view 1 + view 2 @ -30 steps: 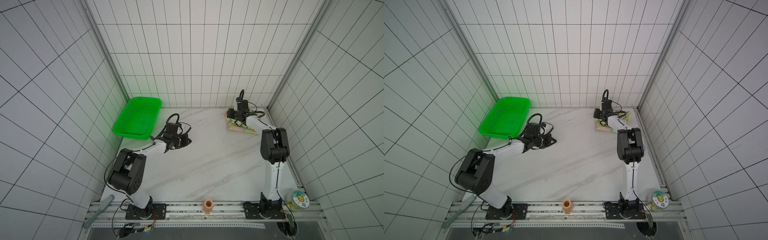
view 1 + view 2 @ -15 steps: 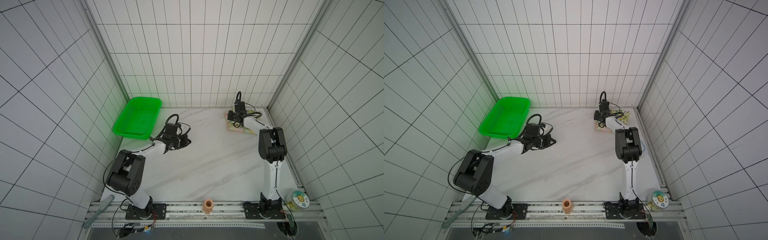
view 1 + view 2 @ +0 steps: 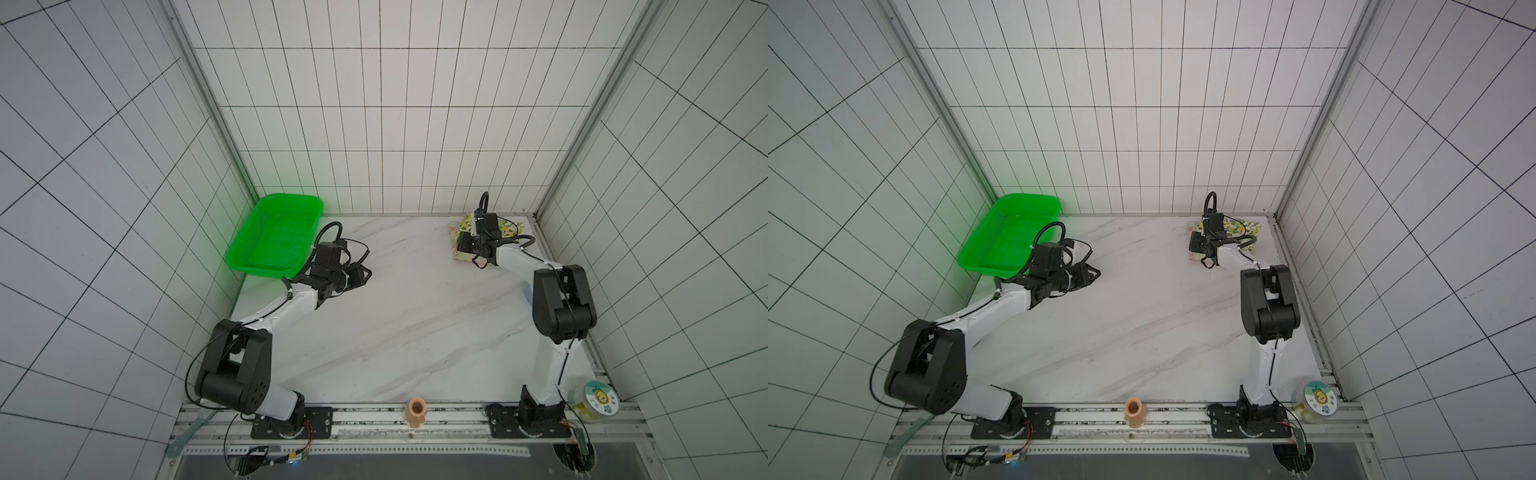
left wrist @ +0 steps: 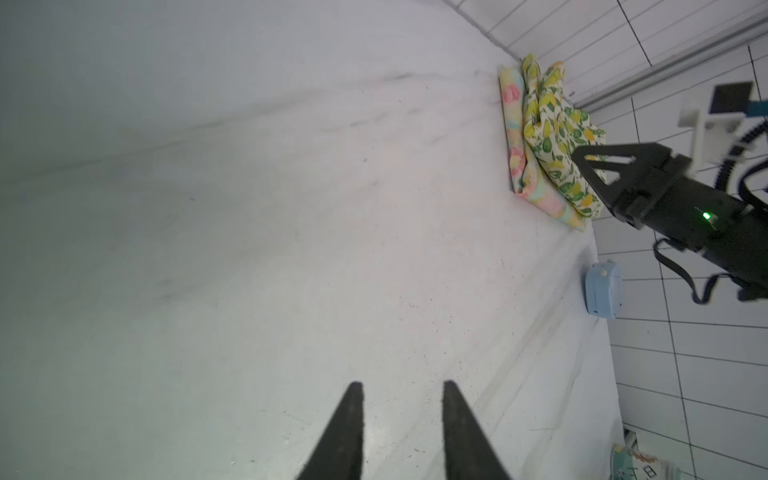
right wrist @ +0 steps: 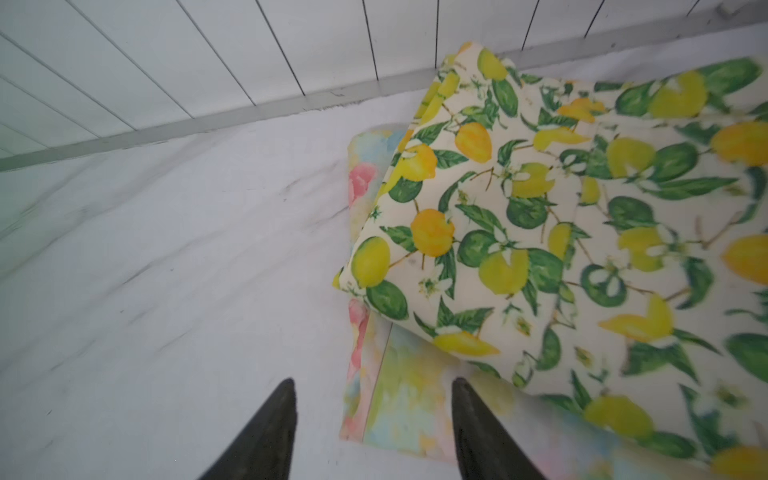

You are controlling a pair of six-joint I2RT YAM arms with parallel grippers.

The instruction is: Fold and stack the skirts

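In the far right corner of the table (image 3: 415, 316), the lemon skirt (image 5: 582, 232) is lying folded on top of the pastel flowered skirt (image 5: 399, 411); the right gripper (image 5: 374, 380) is hovering at the pastel skirt's edge, jaws parted, grasping nothing; the left gripper (image 4: 399, 384) is hanging released over bare table, well apart from both.

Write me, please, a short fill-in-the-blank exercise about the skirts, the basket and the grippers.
The top skirt is printed with yellow ____ and green leaves.
Beneath it lies the pastel skirt with ____ flowers.
The basket, holding no cloth, is bright ____.
The left gripper and right gripper are both ____, holding nothing.
Missing words: lemons; pink; green; open.
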